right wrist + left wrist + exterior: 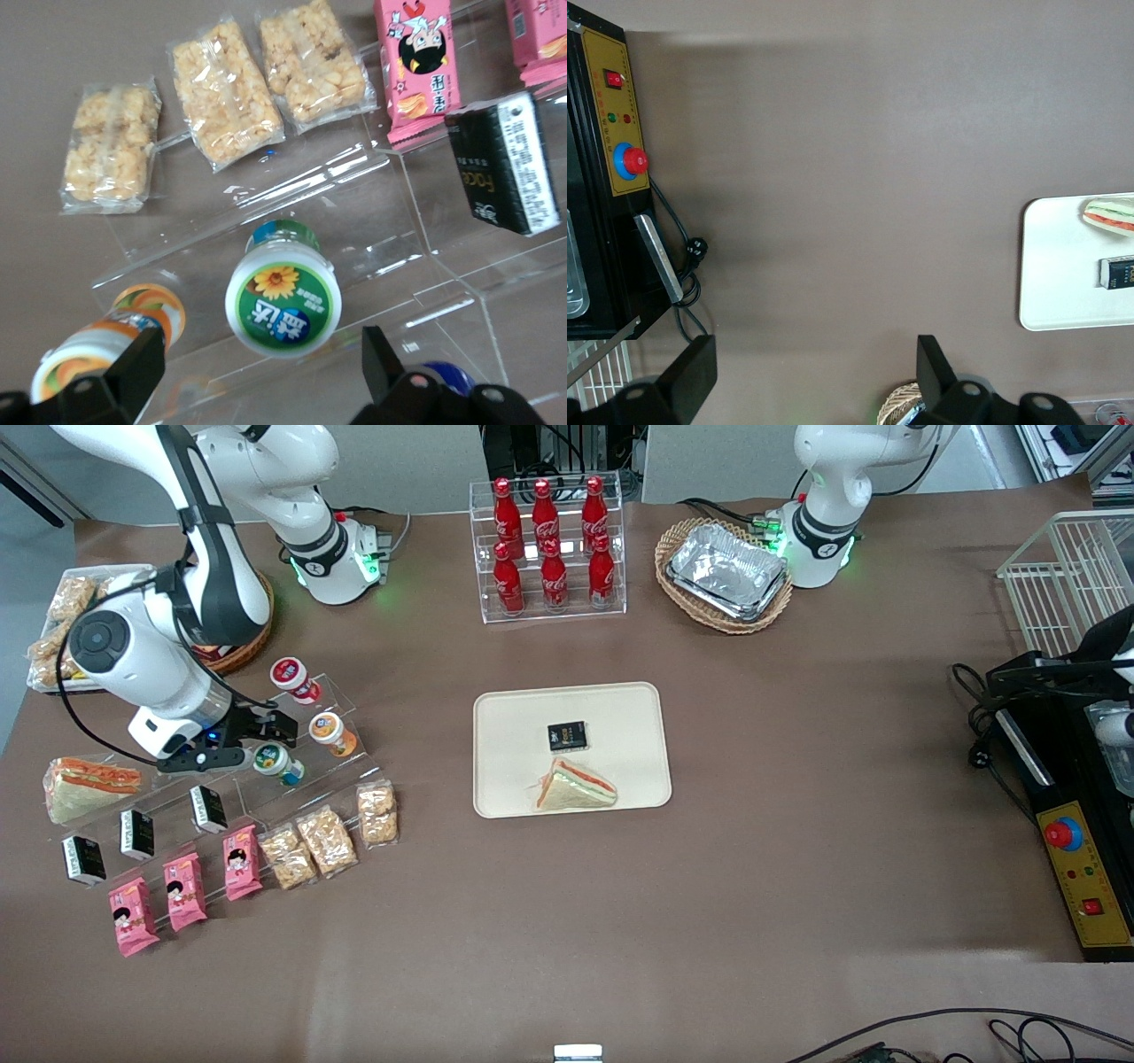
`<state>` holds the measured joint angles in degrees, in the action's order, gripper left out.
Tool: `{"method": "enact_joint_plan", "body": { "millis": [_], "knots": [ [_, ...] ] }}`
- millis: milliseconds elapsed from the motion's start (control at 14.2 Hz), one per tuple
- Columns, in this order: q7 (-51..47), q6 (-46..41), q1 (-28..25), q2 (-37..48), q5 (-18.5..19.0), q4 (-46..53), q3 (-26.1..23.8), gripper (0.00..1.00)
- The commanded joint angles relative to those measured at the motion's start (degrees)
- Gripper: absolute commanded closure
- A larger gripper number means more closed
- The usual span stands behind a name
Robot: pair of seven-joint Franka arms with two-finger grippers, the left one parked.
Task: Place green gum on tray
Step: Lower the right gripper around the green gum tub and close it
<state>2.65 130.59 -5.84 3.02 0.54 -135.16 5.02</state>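
1. The counter (797,824) is covered in a brown sheet and carries everything here.
2. The tray (523,726) lies at the middle of the counter. On it rest a wrapped triangular sandwich (574,788) at its 6 o'clock edge and a small black packet (567,736) just above it, close but apart.
3. A clear rack (549,545), at 12 o'clock from the tray, holds six red bottles (555,577) with Coca-Cola script on them.
4. A wicker basket (680,589) beside the rack, toward the parked arm's end, holds stacked silver foil trays (728,569).
5. A stepped clear stand (372,230) toward the working arm's end carries gum bottles, black boxes (509,164) and pink snack packs (416,62); the packs show a cartoon girl (their writing is not legible).
6. The green gum (283,301) lies tilted on the stand, its white lid toward the wrist camera, printed with a yellow flower above white Chinese characters on green.
7. An orange-lidded bottle (111,341) lies just beside the green gum, apart from it.
8. The tool (266,376) hovers over the green gum with its fingers (133,367) spread, one on either side of the lid, gripping nothing.
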Motion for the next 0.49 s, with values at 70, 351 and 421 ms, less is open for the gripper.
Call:
{"method": "enact_joint_plan", "body": {
  "millis": [70,351,421],
  "knots": [
    [-0.3,3.0,0.1,-1.3,-0.4,-1.3,0.1,0.01],
    [-0.3,3.8,0.1,-2.1,-0.4,-1.4,0.1,0.01],
    [-0.3,4.3,0.1,-2.4,-0.4,-1.4,0.1,0.01]
  ]
}}
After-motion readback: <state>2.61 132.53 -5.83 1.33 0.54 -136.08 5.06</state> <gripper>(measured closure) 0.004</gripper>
